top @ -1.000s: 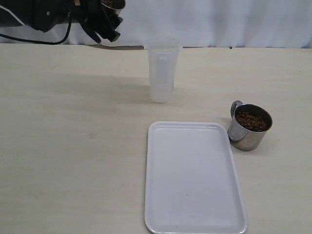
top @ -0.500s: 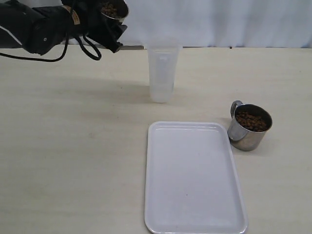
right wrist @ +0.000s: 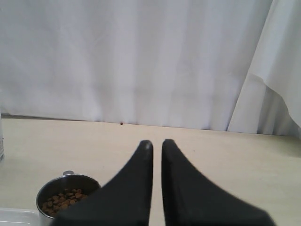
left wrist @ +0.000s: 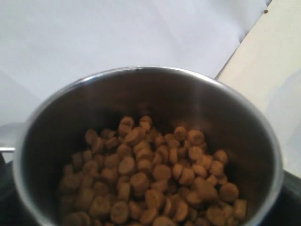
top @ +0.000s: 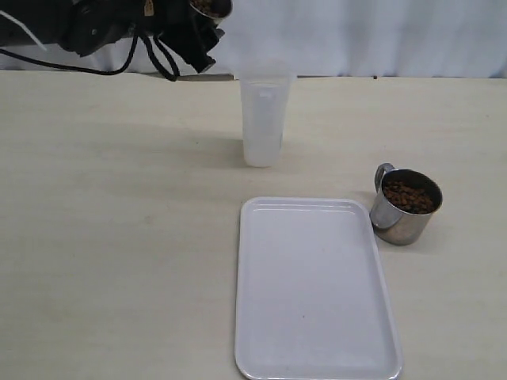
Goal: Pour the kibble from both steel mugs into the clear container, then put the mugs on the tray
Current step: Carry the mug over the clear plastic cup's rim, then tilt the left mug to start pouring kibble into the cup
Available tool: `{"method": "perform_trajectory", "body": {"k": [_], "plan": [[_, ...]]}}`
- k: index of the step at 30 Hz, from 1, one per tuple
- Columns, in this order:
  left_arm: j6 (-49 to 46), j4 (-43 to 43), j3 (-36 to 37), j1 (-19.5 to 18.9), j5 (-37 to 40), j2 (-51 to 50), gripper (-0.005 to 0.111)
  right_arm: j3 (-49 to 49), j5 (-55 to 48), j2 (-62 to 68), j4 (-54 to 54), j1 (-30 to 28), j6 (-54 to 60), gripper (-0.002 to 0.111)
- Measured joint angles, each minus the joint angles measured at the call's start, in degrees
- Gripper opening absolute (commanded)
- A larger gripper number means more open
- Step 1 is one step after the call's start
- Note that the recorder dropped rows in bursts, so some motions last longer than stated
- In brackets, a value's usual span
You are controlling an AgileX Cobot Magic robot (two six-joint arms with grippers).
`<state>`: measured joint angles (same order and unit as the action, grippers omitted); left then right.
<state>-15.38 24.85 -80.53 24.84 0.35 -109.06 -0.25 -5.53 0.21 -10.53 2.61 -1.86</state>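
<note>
Since half a second ago, the left gripper (top: 198, 30) has carried the held mug (top: 212, 8) rightward, closer to the clear container (top: 263, 119).

Exterior view: the jaws are clamped on the held mug, which sits high and just left of the container's rim, not yet over it. The second mug (top: 405, 207) stands full on the table (top: 119, 237), just right of the tray (top: 317, 317).

Procedure: centre the mug lip over the container mouth before tilting. The mouth looks narrow, so tilt slowly to limit spillage.

Left wrist view: kibble (left wrist: 150, 179) lies settled inside the held mug, and no pellet is leaving.

Right wrist view: the right gripper (right wrist: 156, 143) has its fingers together, holds nothing, and is clear of the second mug
</note>
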Motion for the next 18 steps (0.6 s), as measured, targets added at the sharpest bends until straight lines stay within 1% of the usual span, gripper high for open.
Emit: {"method": "perform_trajectory", "body": {"k": [3,5,9,18], "plan": [[-3.0,0.4,-1.3,1.8,5.5,0.0,0.0,0.0,0.0,0.0,0.0,0.0,0.0,0.005],[-4.0,1.0,-1.3,3.0,7.8,0.0,0.0,0.0,0.0,0.0,0.0,0.0,0.0,0.005],[-6.0,1.7,-1.6,4.4,9.5,0.1,0.0,0.0,0.0,0.0,0.0,0.0,0.0,0.005],[-7.2,4.3,-6.4,6.8,15.7,0.0,0.0,0.0,0.0,0.0,0.0,0.0,0.0,0.005]]}}
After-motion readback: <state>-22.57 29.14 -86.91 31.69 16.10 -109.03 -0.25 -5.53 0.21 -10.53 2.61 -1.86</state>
